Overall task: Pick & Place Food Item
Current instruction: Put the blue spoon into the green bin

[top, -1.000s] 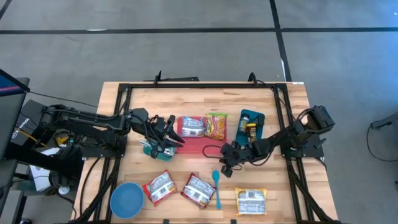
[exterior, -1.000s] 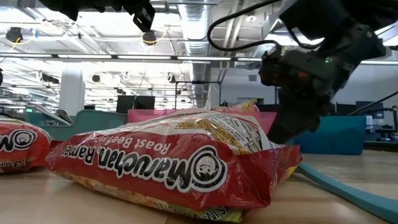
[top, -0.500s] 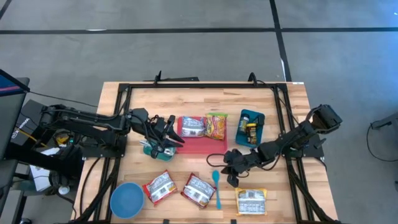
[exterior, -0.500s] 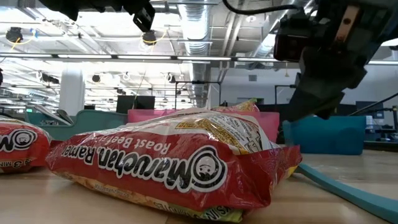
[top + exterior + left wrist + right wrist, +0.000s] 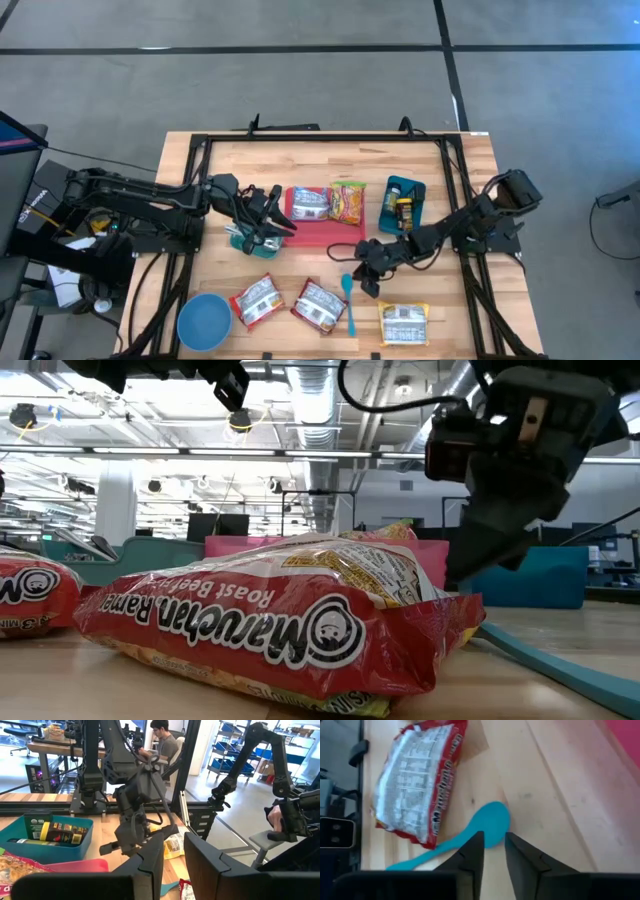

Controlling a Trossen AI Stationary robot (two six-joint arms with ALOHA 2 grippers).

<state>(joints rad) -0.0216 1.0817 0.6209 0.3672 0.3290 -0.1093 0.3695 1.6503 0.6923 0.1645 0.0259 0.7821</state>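
The right fingers [image 5: 492,852], pressed together a second ago, now part slightly just above the spoon [image 5: 470,832], likely readying a pinch; left fingers [image 5: 172,860] narrowly apart, empty

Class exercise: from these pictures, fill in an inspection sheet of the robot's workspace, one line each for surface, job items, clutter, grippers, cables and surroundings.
Surface: wooden table in a black frame.
Job items: two noodle packets on the pink tray; three more packets along the front edge.
Clutter: blue spoon, blue bowl, teal bin of small items.
Grippers: right gripper above the spoon, narrow gap between the fingers, empty; left gripper beside the tray's left end, slightly parted, empty.
Cables: black cable looping just in front of the tray.
Surroundings: seated person at a bench beyond the table.
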